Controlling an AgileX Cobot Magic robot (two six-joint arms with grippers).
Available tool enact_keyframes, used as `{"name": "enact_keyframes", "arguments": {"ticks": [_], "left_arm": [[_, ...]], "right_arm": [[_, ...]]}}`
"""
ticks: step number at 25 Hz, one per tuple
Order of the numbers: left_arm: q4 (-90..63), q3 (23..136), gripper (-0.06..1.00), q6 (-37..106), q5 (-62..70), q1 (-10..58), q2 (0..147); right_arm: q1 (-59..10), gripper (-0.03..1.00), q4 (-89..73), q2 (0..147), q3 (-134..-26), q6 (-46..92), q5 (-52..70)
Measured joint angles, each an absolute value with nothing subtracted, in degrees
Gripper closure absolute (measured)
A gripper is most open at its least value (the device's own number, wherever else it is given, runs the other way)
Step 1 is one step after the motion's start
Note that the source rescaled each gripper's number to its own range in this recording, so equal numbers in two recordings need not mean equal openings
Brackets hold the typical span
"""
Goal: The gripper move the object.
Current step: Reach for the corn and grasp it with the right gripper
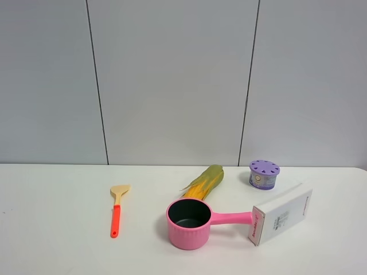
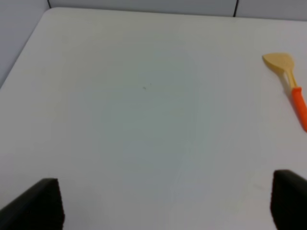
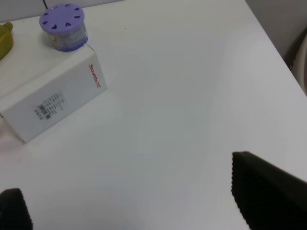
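The object, a toy corn cob (image 1: 205, 180) with yellow-orange kernels in a green husk, lies on the white table (image 1: 57, 240) just behind the pink saucepan (image 1: 189, 223). Only its green tip (image 3: 4, 38) shows at the edge of the right wrist view. Neither arm appears in the exterior high view. The left gripper (image 2: 168, 206) is open over bare table, with the spatula off to one side. The right gripper (image 3: 141, 201) is also open, over bare table near the white box, with nothing between its fingers.
An orange-handled wooden spatula (image 1: 117, 209) (image 2: 290, 86) lies left of the saucepan. A white box (image 1: 282, 213) (image 3: 53, 103) lies at the end of the saucepan's handle. A purple-lidded can (image 1: 264, 174) (image 3: 63, 26) stands behind the box. A grey panel wall runs behind the table.
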State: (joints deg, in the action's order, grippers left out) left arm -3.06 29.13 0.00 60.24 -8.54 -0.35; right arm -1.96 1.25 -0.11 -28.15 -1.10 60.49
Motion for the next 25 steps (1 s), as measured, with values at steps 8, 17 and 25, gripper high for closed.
{"name": "enact_keyframes", "arguments": {"ticks": [8, 17, 25], "left_arm": [[-3.06, 29.13, -0.06, 0.00, 60.24, -8.54, -0.35], [-3.06, 29.13, -0.06, 0.00, 60.24, -8.54, -0.35], [-3.06, 29.13, -0.06, 0.00, 60.24, -8.54, -0.35]], "right_arm": [[-1.96, 0.09, 1.25, -0.11, -28.15, -1.10, 60.49], [-1.96, 0.09, 1.25, -0.11, -28.15, -1.10, 60.49], [-1.96, 0.09, 1.25, -0.11, -28.15, -1.10, 60.49]]}}
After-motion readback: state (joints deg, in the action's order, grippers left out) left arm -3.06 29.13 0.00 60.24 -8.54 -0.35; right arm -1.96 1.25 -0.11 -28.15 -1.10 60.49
